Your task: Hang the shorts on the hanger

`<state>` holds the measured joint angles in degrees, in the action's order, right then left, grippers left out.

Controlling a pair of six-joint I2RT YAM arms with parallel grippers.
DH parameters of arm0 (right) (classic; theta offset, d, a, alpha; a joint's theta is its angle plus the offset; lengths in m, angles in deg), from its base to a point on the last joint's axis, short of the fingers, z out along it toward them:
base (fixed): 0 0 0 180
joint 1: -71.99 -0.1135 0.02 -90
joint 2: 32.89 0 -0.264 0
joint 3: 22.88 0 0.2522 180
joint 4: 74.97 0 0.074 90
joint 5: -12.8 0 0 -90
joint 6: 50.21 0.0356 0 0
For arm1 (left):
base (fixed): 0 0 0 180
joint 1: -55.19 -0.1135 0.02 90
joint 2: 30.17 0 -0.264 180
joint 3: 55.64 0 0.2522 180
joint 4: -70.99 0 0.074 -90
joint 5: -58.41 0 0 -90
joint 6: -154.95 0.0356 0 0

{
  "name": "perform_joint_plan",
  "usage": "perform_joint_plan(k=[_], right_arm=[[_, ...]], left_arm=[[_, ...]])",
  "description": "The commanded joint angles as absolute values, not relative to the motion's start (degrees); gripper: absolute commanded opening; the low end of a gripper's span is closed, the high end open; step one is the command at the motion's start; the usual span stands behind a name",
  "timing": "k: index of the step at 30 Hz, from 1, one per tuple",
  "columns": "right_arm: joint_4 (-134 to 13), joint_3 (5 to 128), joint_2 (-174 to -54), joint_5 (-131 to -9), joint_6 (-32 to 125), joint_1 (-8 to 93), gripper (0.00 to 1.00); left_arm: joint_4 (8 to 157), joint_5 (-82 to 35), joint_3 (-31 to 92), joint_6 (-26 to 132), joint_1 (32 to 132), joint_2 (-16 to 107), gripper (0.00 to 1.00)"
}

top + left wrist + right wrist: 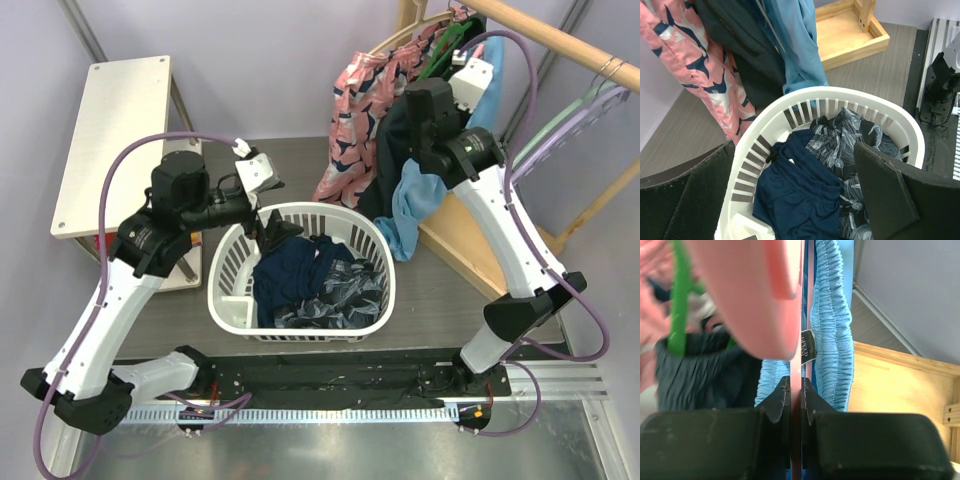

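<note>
From above, the sky-blue shorts [412,205] hang limp among the clothes under the wooden rail [560,40], where the right arm points. The worktop [450,290] is grey wood-grain and the walls are pale lilac. A white basket [388,285] of dark clothes sits in the middle. The left tool [272,228] hovers over the basket's far rim.

The left wrist view shows the shorts [800,45] draped beside a pink patterned garment [700,65], just beyond the basket. The left tool's fingers [695,195] stand wide apart, gripping nothing, above a navy garment [800,205].

Up close at the right wrist, the shorts' gathered waistband [832,320] runs upright beside the pink hanger [755,290], which looms large and blurred. The right tool [796,390] is all but closed, pinching a thin pink bar of the hanger, with blue cloth touching alongside. A green hanger [677,295] shows at the left.
</note>
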<state>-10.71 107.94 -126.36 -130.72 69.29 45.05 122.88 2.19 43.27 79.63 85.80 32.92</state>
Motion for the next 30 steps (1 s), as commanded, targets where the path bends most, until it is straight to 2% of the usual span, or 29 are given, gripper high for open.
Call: perform_joint_plan(k=[1,9,17,25,30], right_arm=[[-22.88,111.02,-123.06,-140.03,66.17,42.55,0.01],[-28.51,117.53,-127.37,-145.39,60.54,42.64,0.01],[-29.75,120.61,-130.09,-140.84,60.80,48.52,0.01],[-29.66,120.43,-133.26,-136.88,62.03,50.02,0.01],[-30.01,126.14,-138.09,-135.56,62.64,51.51,0.01]], left_arm=[[124.21,4.18,46.80,80.42,85.51,34.34,1.00],[125.97,4.27,49.00,80.95,85.51,35.40,1.00],[126.50,4.36,50.23,80.25,85.51,35.75,1.00],[127.11,4.01,50.50,80.77,85.51,35.22,1.00],[128.52,3.83,51.03,82.09,85.51,35.22,1.00]])
